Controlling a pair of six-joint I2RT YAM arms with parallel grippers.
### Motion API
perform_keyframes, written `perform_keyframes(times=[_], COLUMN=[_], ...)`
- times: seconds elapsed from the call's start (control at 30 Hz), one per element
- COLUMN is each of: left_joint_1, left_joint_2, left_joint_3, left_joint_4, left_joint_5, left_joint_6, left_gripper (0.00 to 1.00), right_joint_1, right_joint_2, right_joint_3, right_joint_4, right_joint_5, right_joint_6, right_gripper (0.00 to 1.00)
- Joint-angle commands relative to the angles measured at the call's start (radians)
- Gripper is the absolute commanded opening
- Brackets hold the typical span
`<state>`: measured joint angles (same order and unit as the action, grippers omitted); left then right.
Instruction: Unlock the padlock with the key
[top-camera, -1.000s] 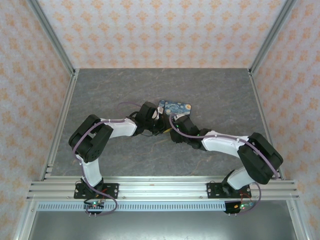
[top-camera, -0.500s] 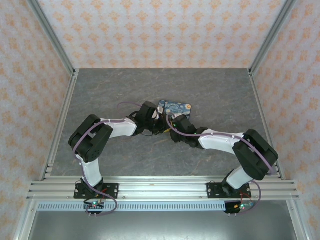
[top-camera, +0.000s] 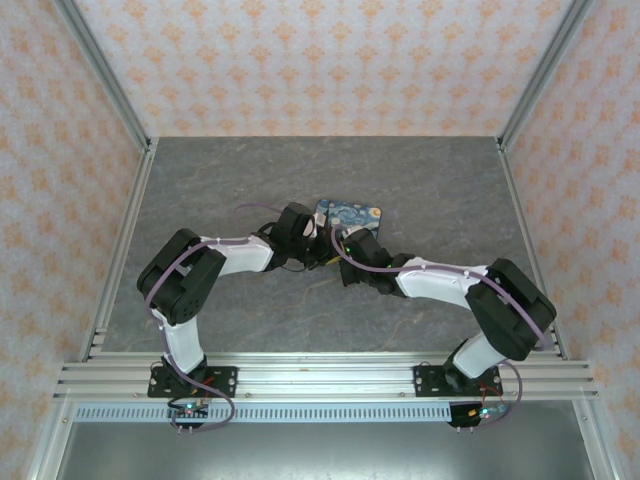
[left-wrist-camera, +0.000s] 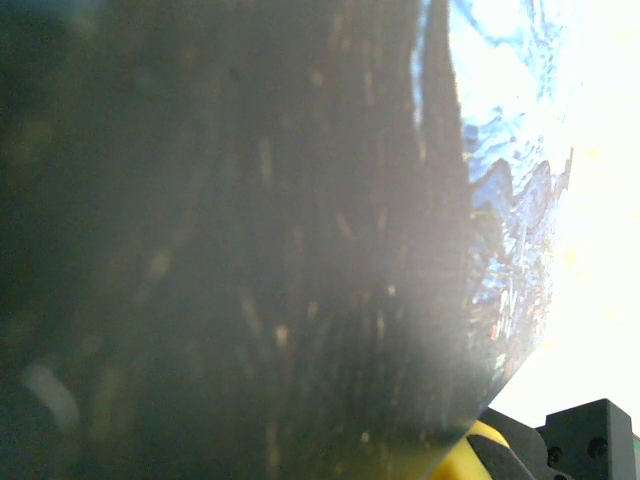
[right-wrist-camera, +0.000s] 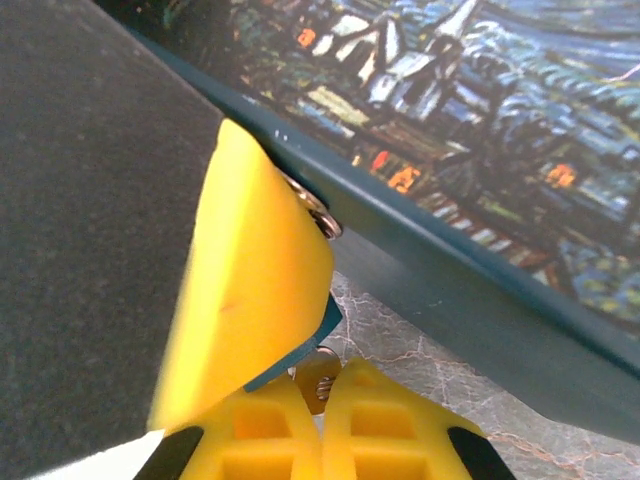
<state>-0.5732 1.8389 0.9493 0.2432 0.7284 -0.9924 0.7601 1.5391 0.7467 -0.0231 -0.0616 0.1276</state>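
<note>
Table (top-camera: 200, 200): grey stone-look top, patterned walls on three sides.

Arms: your left arm (top-camera: 190, 280) and right arm (top-camera: 500, 300) both reach inward and meet mid-table, wrists nearly touching.

Box (top-camera: 352, 212): flat, with a swirling blue night-sky print on top and a teal edge. It lies just beyond the two wrists. In the right wrist view its teal edge (right-wrist-camera: 480, 330) runs diagonally across the frame, right against the fingers.

Left gripper (top-camera: 318, 248): pressed up to the near edge of the box. Its own camera is blurred and mostly dark, with the box print at upper right and one yellow finger (left-wrist-camera: 468, 455) at the bottom. The jaws are closed. You cannot tell from these views what they hold, if anything.

Right gripper (right-wrist-camera: 322, 378): the yellow fingers are closed tight, tip to tip, just beside the left gripper's finger (right-wrist-camera: 250, 290).

Teal piece (right-wrist-camera: 318, 325): pokes out under that left finger. You cannot tell whether it is the padlock.

Ring (right-wrist-camera: 318, 215): small and metal, between the left finger and the box edge.

Key (right-wrist-camera: 318, 388): a small brass piece pinched at the seam of the right fingertips, just below the teal piece.
</note>
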Motion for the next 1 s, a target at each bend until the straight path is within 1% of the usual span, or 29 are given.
perform_keyframes(times=[0.0,0.23,0.4,0.47,0.5,0.6,0.63,0.7,0.97], left_joint_1=[-0.003,-0.003,-0.002,-0.002,-0.002,-0.003,-0.003,-0.003,-0.003], left_joint_2=[0.002,0.004,0.008,0.008,0.008,0.008,0.008,0.008,0.009], left_joint_3=[-0.013,-0.018,-0.015,-0.014,-0.015,-0.016,-0.017,-0.016,-0.013], left_joint_4=[-0.047,-0.043,-0.038,-0.039,-0.041,-0.044,-0.043,-0.042,-0.041], left_joint_5=[0.055,0.055,0.057,0.057,0.056,0.054,0.054,0.054,0.054], left_joint_6=[0.000,0.001,0.000,0.001,0.000,-0.002,-0.002,-0.003,-0.005], left_gripper=[0.00,0.00,0.00,0.00,0.00,0.00,0.00,0.00,0.00], right_joint_1=[-0.030,-0.132,-0.180,-0.188,-0.190,-0.199,-0.201,-0.202,-0.199], right_joint_2=[-0.028,-0.060,-0.035,-0.033,-0.036,-0.064,-0.075,-0.100,-0.223], right_joint_3=[0.014,-0.066,-0.083,-0.084,-0.088,-0.103,-0.107,-0.112,-0.139], right_joint_4=[0.035,0.170,0.259,0.263,0.262,0.240,0.225,0.187,0.078], right_joint_5=[-0.024,-0.291,-0.478,-0.480,-0.468,-0.415,-0.398,-0.363,-0.272], right_joint_6=[0.038,0.147,0.219,0.230,0.233,0.230,0.225,0.209,0.159], right_gripper=[0.00,0.00,0.00,0.00,0.02,0.31,0.35,0.38,0.39])
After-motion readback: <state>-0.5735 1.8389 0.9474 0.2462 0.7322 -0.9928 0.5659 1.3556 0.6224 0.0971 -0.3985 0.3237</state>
